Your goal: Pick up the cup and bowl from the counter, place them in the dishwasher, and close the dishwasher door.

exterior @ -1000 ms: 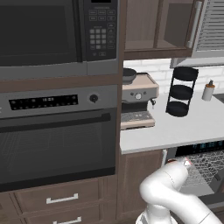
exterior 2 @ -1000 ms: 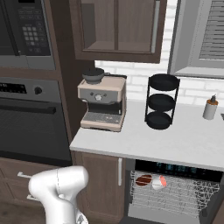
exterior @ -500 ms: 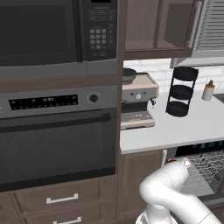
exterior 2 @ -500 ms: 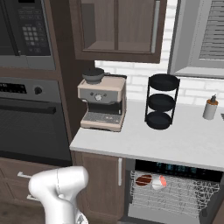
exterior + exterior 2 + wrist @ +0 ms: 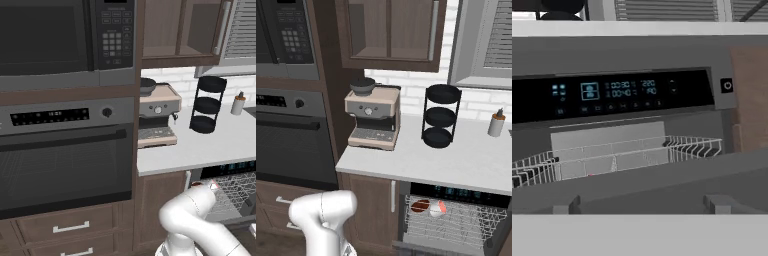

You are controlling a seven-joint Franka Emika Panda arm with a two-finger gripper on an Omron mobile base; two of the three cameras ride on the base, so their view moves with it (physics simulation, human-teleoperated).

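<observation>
- Left base view: the pale grey-white worktop [image 5: 210, 145] runs over brown wood cabinets, right of the wide black glass-fronted oven [image 5: 65, 165] and the microwave [image 5: 65, 40] above it.
- On the worktop stand a beige and steel coffee machine [image 5: 157, 117], a black three-tier round rack [image 5: 206, 105] and, near the right edge, a small pale bottle with a dark top [image 5: 238, 104].
- Below the worktop's edge the dishwasher [image 5: 227, 172] stands open, its dark control strip with blue-green lights above a grey wire rack [image 5: 235, 190]. The white arm [image 5: 192, 222] bends up in front of it, its elbow just beside the rack's left end.
- Right base view: the same worktop [image 5: 456, 160] carries the coffee machine [image 5: 372, 119], the black rack [image 5: 440, 116] and the bottle [image 5: 496, 123].
- In the open dishwasher [image 5: 456, 215] the small reddish-brown shallow bowl [image 5: 420, 205] lies at the left end of the wire rack [image 5: 456, 225], and a pale cup with a red part [image 5: 437, 209] lies just beside it to the right.
- The dark grey dishwasher door [image 5: 496, 242] is tilted partway up at the lower right.
- Hand view: the camera looks low and level into the dishwasher [image 5: 617, 95], with the lit control strip across the middle and the white wire rack [image 5: 627, 157] below it.
- A grey edge of the dishwasher door [image 5: 642, 192] crosses the foreground with the hand's two open fingers in front of it.
- The hand's jaws are spread wide and hold nothing; the bowl and cup sit in the rack beyond it, apart from it.
</observation>
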